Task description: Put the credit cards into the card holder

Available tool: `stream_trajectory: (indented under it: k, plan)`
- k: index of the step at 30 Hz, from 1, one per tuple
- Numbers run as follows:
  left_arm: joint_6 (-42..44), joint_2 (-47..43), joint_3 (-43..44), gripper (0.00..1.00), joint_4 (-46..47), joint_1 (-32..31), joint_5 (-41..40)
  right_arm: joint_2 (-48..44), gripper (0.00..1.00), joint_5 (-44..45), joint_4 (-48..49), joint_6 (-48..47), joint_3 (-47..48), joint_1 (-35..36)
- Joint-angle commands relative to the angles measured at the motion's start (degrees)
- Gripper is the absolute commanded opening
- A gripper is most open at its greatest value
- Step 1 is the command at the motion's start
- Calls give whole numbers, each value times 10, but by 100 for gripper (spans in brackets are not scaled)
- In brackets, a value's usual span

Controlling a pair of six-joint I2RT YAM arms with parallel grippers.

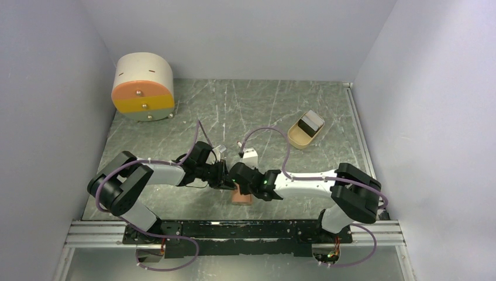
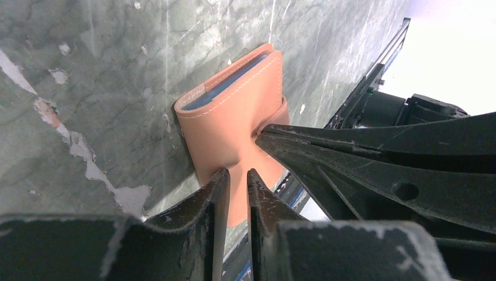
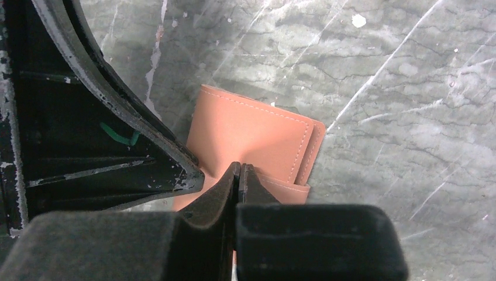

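The tan leather card holder lies on the table at the front middle, under both grippers. In the left wrist view the card holder shows a blue card edge in its open end. My left gripper has its jaws almost together with a narrow gap and nothing between them, tips at the holder's face. My right gripper is shut, tips pressed onto the holder and denting it. A black card with a white band stands in a tan tray at the back right.
A round cream box with orange and yellow drawers stands at the back left. A small white object lies just behind the grippers. A metal rail runs along the front edge. Walls close in left, back and right.
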Motion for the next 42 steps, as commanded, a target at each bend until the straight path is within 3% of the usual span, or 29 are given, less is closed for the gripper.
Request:
stream_trajectory:
  k: [1,10,27,32,33,36,42]
  plan:
    - [9,15,-10,23,-5,-3,-11,12,0,25,-10,42,-27,32]
    - [5,13,-19,24,-3,-3,-14,37,0,119,-20,119,-56,87]
    - [-2,16,-35,23,7,-3,-14,41,0,170,128,190,-188,129]
    - [-4,7,-40,23,-2,-3,-20,23,0,173,131,189,-193,129]
    - [-4,5,-41,23,-2,-3,-22,10,1,170,143,185,-201,129]
    - [-8,6,-42,23,-3,-3,-23,-33,20,175,127,177,-204,129]
    - [-7,5,-24,23,-15,-3,-18,-119,36,174,91,103,-149,123]
